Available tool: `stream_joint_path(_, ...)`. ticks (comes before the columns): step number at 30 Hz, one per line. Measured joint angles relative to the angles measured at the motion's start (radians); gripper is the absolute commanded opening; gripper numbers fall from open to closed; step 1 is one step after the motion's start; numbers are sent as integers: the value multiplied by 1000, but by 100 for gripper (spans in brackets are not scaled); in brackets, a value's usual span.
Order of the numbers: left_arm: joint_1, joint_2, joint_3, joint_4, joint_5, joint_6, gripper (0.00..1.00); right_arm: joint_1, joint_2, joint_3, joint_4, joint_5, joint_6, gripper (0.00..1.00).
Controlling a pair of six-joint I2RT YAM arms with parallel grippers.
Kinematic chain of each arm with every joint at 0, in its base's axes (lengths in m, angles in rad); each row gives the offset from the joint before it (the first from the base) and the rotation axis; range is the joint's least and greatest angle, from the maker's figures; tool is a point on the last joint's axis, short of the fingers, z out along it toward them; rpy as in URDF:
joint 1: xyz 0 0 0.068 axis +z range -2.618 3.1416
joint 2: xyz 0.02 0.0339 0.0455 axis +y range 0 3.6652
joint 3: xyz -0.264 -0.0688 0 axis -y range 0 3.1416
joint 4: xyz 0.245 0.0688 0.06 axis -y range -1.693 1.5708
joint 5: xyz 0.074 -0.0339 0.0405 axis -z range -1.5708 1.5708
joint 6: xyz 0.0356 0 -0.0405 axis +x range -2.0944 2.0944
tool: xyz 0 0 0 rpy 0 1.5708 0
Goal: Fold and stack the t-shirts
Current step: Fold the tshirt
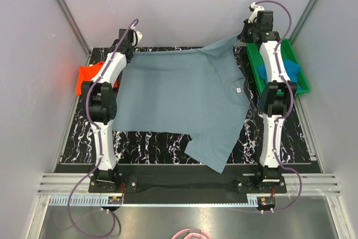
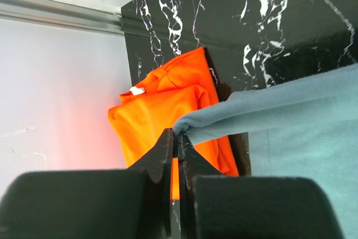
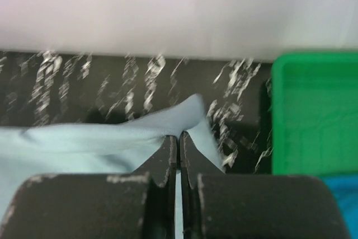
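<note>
The large grey-blue t-shirt (image 1: 179, 96) is stretched across the black marbled table, its far edge held up by both grippers. My left gripper (image 1: 130, 42) is shut on the shirt's far left corner (image 2: 184, 122). My right gripper (image 1: 253, 33) is shut on the far right sleeve corner (image 3: 184, 117). The near sleeve hangs toward the table's front edge. The orange-red t-shirt (image 1: 89, 75) lies crumpled at the far left, also below the left fingers in the left wrist view (image 2: 162, 110). The bright blue t-shirt (image 1: 292, 70) lies in the green tray.
The green plastic tray (image 1: 299, 82) stands at the far right of the table; its wall also shows in the right wrist view (image 3: 313, 110). White walls with aluminium rails close in the back and sides. Black marbled tabletop (image 1: 151, 141) shows near the front.
</note>
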Motion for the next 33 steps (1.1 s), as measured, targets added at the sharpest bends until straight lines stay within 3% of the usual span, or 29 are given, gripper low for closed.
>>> stream_joint_path(10,24,0,13,-33,6,21,0,6,-335,-371,-158,-156,98,0)
stream_joint_path(14,24,0,13,-57,17,20,0,12,-396,-470,-198,-174,100,0)
stream_joint_path(33,14,-104,-101,-114,55,-3,0,16,-595,-714,-245,-211,109,0)
